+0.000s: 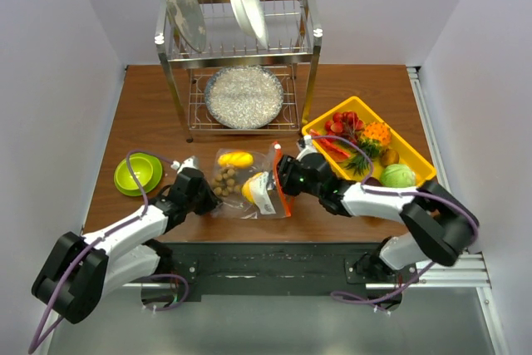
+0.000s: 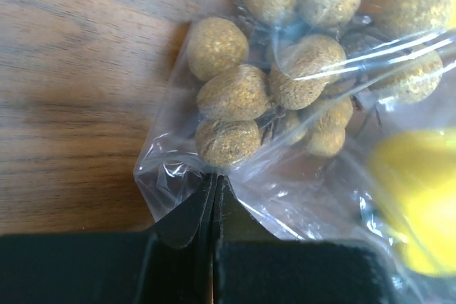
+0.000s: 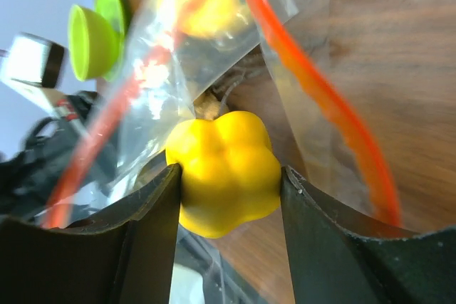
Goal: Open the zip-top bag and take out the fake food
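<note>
Removal is underway: the left claw [image 2: 214, 184] is pinching the bag [image 1: 249, 187] by its corner on the worktop [image 1: 150, 114], and the right claw [image 3: 229, 184] is clamping the pepper [image 3: 226, 158] at the open mouth. Next, it probably needs pulling clear.

top external looks down from above and behind the arm bases, whole table [image 1: 150, 114] in frame. left wrist sits close, looking past the left fingers [image 2: 187, 217] at a corner of the zip-top bag [image 2: 285, 201]; right wrist, as close, looks along the right fingers [image 3: 142, 243] into its mouth. all three share that bag.
</note>
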`<state>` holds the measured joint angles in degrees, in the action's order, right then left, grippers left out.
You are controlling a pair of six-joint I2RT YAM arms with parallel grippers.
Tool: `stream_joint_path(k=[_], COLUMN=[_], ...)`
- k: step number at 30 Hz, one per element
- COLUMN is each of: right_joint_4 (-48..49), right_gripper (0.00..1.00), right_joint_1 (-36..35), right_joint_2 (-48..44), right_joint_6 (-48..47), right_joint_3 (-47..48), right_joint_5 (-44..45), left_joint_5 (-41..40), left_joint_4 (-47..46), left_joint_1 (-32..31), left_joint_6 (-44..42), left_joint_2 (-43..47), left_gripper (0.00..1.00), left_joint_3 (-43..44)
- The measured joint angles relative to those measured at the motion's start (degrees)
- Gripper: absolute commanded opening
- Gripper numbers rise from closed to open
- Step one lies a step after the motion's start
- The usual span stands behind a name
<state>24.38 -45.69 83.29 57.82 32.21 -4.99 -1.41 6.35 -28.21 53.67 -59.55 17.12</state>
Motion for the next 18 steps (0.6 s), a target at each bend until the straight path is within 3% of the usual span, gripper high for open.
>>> stream_joint_path(k=[9,18], right_joint_4=[-11.1,-33.2], right_gripper=[0.35,0.35], right_joint_1=[2.5,4.5], right_joint_2=[-17.1,-36.9], right_joint_6=[-3.2,-6.9], right_joint_3=[-2.4,-1.5], right_joint_5=[4.5,12.3], left_joint_5=[-2.2,-3.6], left_joint_4=[0.2,2.6], left_joint_1=[0.0,0.0], left_joint_6=[2.2,2.8], left_joint_2=[0.3,2.7], left_gripper=[0.00,0.00], left_joint_3=[-0.1,-0.4])
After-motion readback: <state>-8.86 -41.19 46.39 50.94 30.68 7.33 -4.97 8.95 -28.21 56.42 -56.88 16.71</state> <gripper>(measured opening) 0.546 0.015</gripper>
